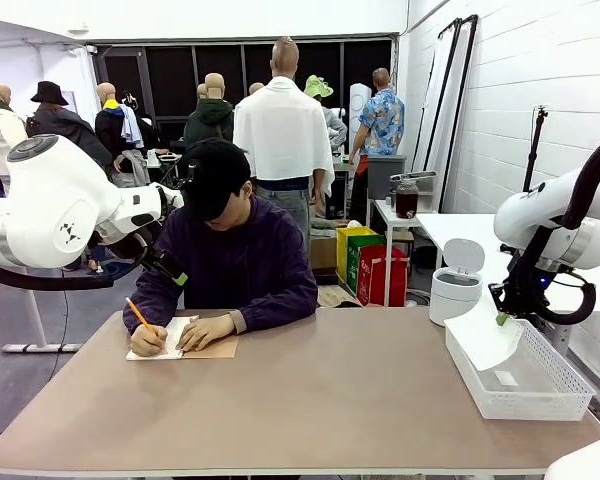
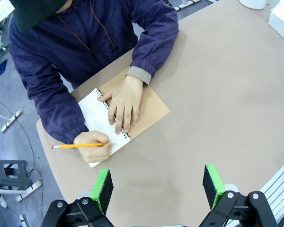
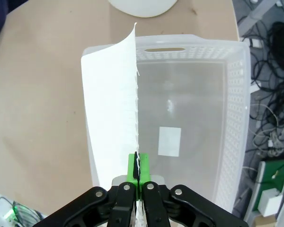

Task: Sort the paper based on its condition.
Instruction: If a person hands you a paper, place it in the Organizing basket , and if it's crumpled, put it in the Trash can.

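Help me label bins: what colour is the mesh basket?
The basket is white, clearest in the right wrist view.

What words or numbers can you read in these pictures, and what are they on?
No words or numbers can be read.
Notebook page under the person's hands: any writing is too small to read.
Paper pinched in the right arm's fingers: blank on the side shown.
Small white slip in the basket: looks blank.
Left arm: a small dark mark, not letters.

The paper (image 3: pixel 111 109) hangs above the basket (image 3: pixel 237 109), a slip (image 3: pixel 170 141) apparently inside.
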You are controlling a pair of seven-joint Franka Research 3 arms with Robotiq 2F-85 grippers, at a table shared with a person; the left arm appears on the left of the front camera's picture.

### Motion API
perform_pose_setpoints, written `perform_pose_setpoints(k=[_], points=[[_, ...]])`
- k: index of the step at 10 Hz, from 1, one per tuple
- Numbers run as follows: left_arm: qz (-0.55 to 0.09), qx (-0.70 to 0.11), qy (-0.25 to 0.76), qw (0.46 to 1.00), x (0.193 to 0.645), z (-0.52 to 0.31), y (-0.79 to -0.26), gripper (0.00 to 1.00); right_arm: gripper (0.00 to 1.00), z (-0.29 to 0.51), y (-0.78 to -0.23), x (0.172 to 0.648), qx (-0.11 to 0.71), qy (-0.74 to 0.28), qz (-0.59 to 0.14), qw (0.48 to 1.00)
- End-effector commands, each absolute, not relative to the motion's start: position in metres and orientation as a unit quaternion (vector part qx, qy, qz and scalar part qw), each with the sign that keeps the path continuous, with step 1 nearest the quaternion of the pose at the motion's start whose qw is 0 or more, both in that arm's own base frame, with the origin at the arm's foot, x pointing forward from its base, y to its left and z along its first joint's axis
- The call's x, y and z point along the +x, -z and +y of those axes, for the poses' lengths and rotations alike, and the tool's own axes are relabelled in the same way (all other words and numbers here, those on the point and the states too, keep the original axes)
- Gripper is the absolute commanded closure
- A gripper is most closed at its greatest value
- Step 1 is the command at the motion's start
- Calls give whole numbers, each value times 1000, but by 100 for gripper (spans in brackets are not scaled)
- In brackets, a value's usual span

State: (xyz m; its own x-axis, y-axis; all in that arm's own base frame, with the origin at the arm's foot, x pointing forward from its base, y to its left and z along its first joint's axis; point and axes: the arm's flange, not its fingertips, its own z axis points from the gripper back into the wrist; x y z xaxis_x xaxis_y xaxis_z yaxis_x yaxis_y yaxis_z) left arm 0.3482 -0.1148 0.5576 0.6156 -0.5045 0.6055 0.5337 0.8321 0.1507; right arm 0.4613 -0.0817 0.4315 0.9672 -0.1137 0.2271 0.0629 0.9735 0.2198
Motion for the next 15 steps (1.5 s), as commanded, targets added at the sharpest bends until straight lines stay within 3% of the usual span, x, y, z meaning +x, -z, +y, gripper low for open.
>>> perform_pose_setpoints(k=[1,8,14,15], points=[[-332,-24,288,898,350,-114,-558,0,100,-86,-424,460,91,52,-112,988],[-332,-24,288,898,350,-114,-558,0,100,-69,-396,439,101,68,-88,989],[-332,-24,288,898,350,-114,-558,0,100,-77,-368,432,11,163,-77,984],[-332,-24,288,898,350,-114,-558,0,83,-75,-368,433,12,162,-65,985]])
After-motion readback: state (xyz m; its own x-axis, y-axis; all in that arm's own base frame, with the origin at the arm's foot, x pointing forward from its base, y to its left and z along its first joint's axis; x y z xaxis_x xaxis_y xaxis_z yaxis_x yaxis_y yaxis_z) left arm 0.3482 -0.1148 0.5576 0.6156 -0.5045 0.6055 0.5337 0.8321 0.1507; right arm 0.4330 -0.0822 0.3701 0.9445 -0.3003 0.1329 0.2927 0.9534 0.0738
